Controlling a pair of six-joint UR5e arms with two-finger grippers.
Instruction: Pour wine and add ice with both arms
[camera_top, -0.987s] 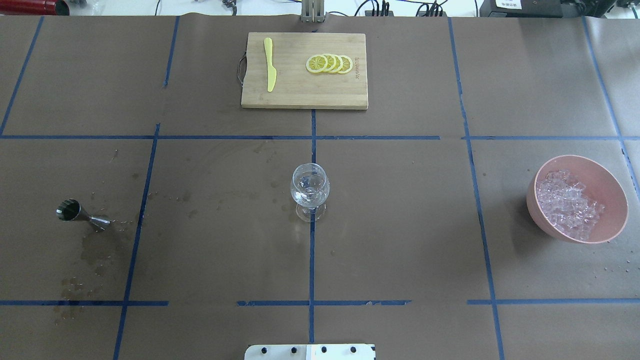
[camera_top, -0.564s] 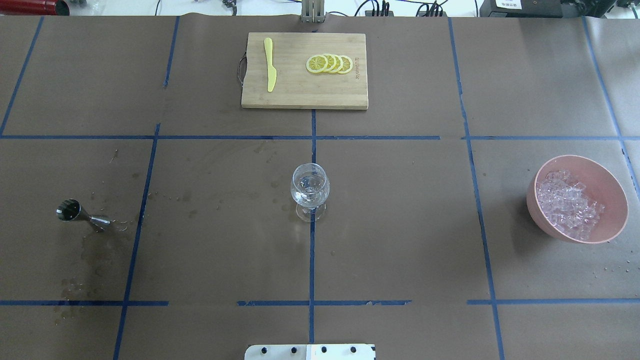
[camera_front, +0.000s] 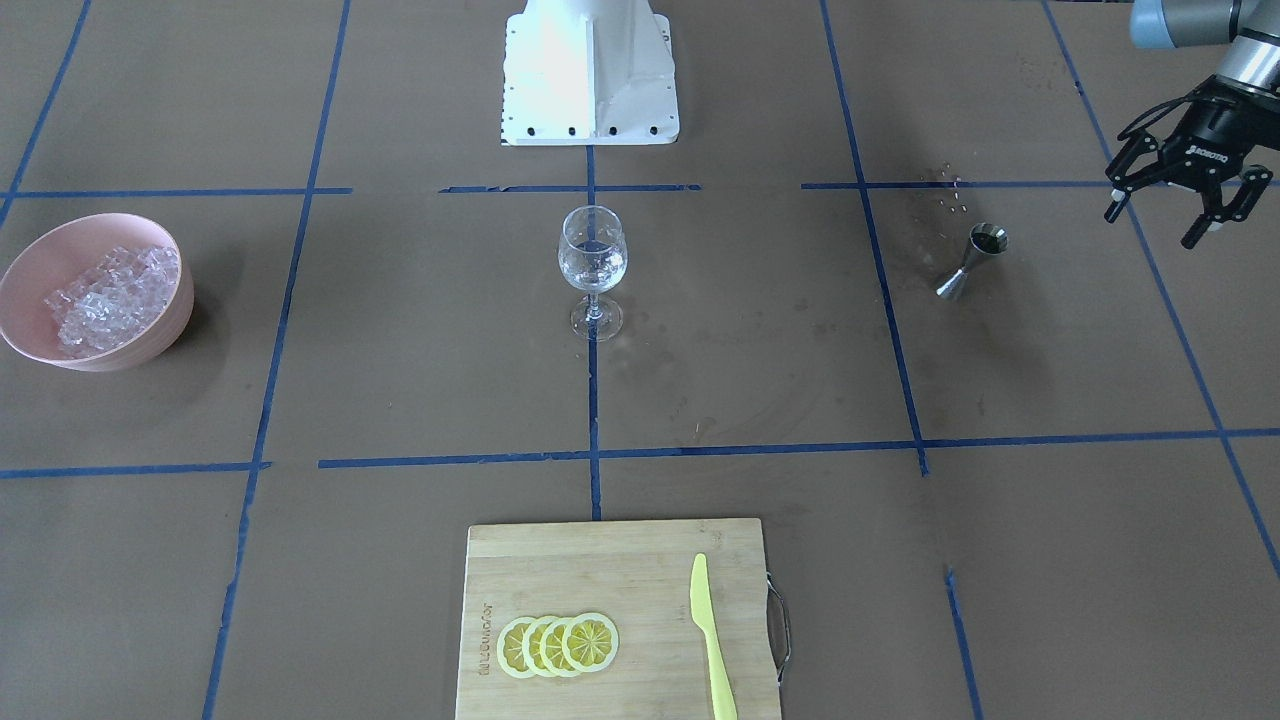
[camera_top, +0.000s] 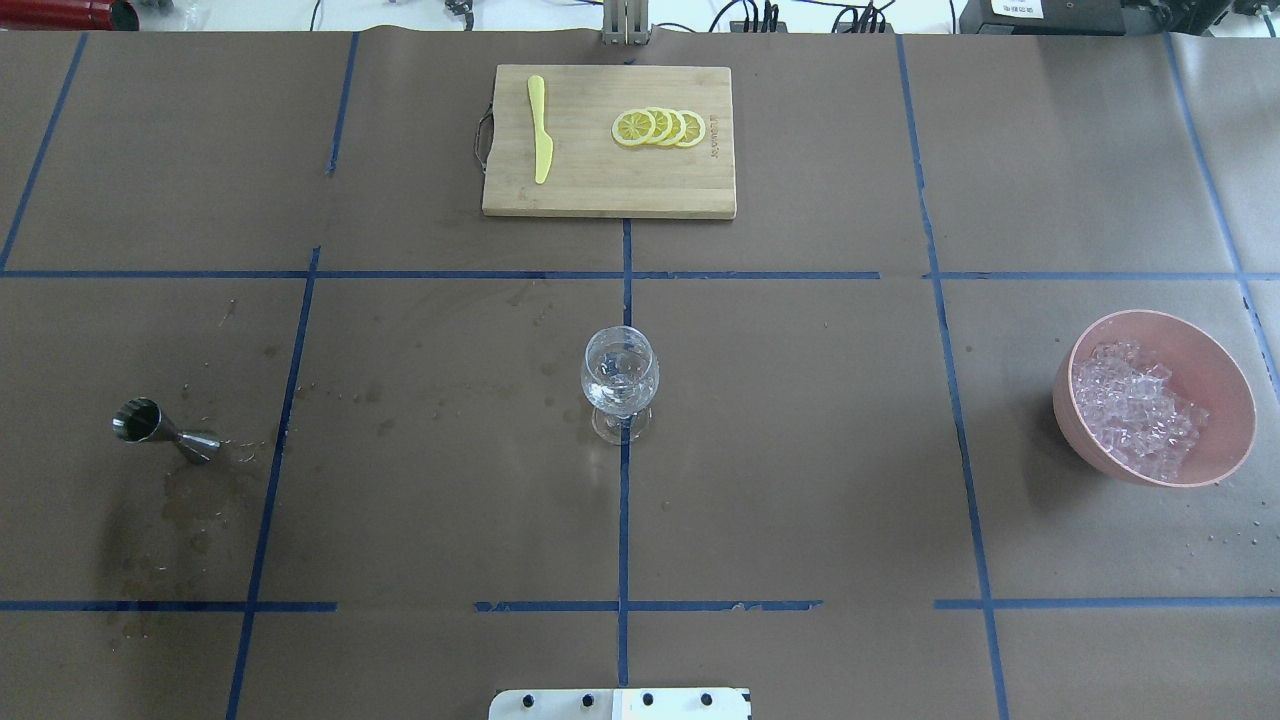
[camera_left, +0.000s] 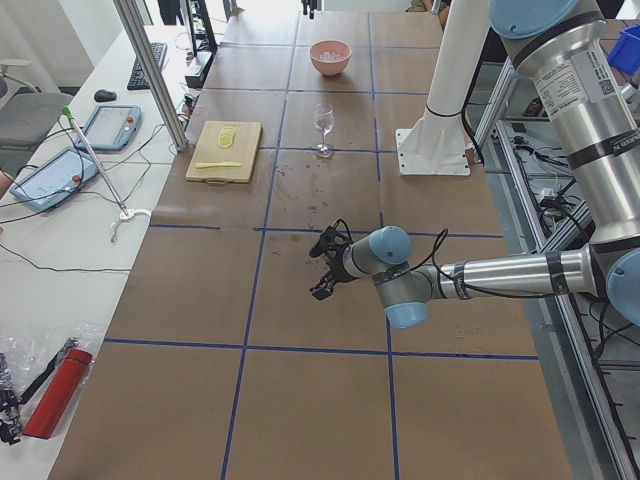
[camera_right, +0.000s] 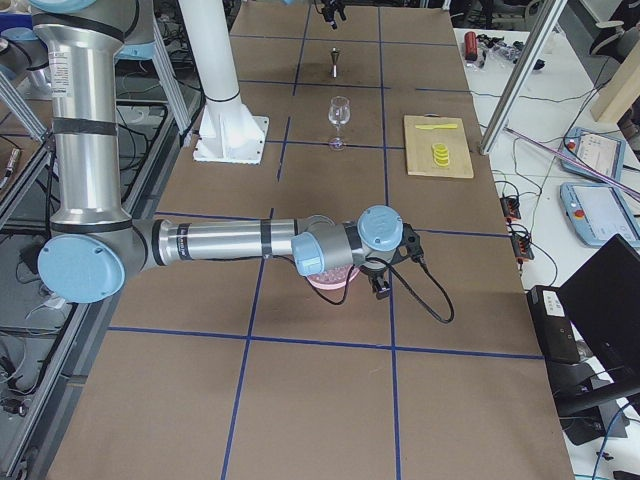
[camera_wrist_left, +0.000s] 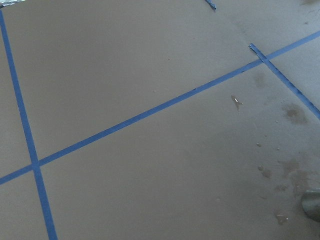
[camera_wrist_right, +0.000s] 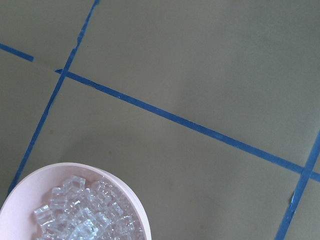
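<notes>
Left pincer (camera_front: 1152, 222) hangs wide open and empty past the jigger (camera_front: 968, 262); right pincer (camera_right: 385, 280) sits by the bowl (camera_top: 1205, 358) of ice (camera_top: 1135, 410), also wide open. Slippery cubes could squirt out before reaching the glass (camera_top: 620, 375)

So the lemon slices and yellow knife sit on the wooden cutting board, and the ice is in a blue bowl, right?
Not blue: the bowl holding the ice is pink, as the overhead view shows. The lemon slices and yellow knife do sit on the wooden cutting board.
</notes>
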